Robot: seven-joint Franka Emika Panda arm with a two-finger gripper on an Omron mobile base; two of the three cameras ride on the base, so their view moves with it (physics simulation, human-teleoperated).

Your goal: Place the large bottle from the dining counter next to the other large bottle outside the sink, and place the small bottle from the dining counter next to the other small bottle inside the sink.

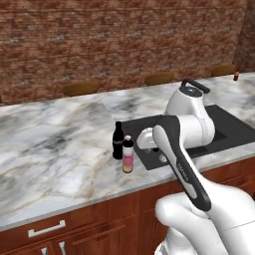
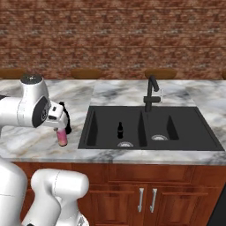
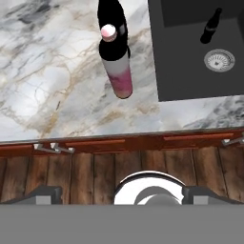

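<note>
Left base view: nearest the camera, the large bottle (image 1: 128, 155) is seen upright just beside the other large bottle (image 1: 118, 140) on the surface (image 1: 50, 144), left of the sink (image 1: 226, 130); the small bottle (image 1: 236, 75) is seen far away. Right base view: the other small bottle (image 2: 120, 130) stands in the basin. Hand view: the end effector (image 3: 122, 194) is spread wide, empty, so a careless swing could topple the pair.

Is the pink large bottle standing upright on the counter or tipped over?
Upright. The large bottle stands on its base on the marble counter, cap up, beside the other large bottle, left of the sink.
</note>
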